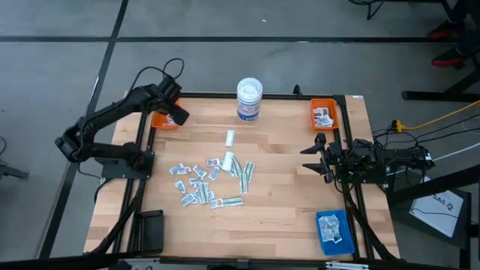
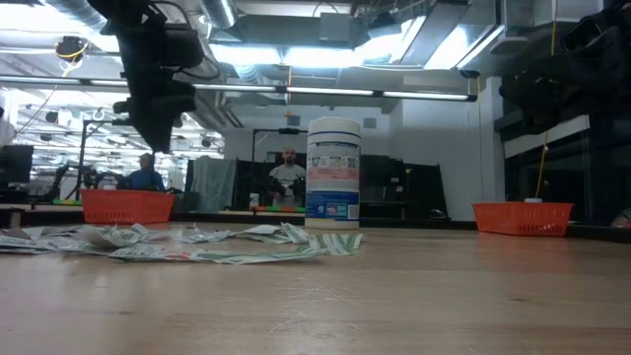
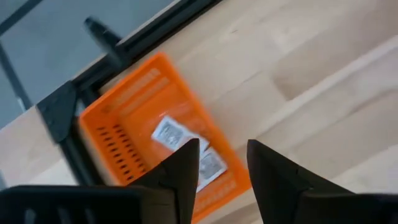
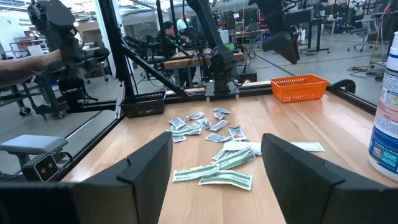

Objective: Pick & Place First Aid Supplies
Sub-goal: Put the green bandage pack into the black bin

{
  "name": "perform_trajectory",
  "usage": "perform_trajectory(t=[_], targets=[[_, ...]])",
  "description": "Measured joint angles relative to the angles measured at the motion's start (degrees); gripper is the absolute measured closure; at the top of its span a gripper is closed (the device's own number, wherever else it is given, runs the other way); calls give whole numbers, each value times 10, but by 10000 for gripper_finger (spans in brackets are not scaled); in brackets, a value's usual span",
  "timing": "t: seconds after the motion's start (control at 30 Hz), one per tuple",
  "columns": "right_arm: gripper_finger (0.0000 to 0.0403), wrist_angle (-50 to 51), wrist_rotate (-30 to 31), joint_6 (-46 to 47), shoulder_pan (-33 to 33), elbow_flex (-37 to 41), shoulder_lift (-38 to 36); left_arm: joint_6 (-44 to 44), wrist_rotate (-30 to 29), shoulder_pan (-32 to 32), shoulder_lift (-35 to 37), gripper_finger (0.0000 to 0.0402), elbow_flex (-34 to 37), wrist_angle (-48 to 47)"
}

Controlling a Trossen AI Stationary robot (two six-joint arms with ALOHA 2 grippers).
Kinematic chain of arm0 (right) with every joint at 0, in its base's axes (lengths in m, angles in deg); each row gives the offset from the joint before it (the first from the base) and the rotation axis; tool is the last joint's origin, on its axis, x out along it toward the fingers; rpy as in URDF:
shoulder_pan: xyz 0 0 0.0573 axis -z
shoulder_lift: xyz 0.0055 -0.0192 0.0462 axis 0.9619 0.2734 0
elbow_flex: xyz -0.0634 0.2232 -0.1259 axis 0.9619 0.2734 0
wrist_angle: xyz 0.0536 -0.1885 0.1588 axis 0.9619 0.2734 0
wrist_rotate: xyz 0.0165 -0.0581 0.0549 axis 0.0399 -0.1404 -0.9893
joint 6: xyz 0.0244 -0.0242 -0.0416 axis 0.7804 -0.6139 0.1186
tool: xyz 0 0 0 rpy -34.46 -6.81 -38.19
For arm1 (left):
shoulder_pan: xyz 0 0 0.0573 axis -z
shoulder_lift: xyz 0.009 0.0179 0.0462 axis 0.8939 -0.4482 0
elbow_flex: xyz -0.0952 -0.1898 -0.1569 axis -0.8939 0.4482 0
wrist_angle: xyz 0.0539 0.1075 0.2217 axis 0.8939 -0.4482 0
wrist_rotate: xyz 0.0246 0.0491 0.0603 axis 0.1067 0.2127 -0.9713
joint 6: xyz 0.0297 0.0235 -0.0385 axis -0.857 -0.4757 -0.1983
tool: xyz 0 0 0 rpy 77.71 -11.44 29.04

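A dark gripper hangs from above over an orange basket at the far left of the wooden table. Paper packets lie scattered flat in front of it, near a white tub standing upright. A 2nd orange basket sits at the far right, and 2 people show in the room behind.

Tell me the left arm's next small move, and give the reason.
Probably lift clear and swing back toward the pile. The left gripper hangs open and empty over the far-left orange tray, where two packets already lie, so this drop looks finished. Many scattered packets remain mid-table, and the right gripper waits open at the right edge.
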State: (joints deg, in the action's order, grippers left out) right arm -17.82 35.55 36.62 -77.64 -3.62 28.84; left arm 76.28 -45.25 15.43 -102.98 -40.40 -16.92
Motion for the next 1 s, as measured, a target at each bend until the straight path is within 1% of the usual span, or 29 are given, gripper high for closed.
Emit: perform_trajectory(t=[0.17,0.37,0.53,0.77,0.87,1.0], targets=[[158,0,0,0,0,0,0,0,37,49,0,283,0,30],[158,0,0,0,0,0,0,-13,88,133,0,281,0,99],[158,0,0,0,0,0,0,-29,90,204,0,283,0,159],[158,0,0,0,0,0,0,-54,87,290,-10,283,0,220],[158,0,0,0,0,0,0,-74,82,324,-31,283,0,251],[158,0,0,0,0,0,0,-101,59,365,-81,287,0,287]])
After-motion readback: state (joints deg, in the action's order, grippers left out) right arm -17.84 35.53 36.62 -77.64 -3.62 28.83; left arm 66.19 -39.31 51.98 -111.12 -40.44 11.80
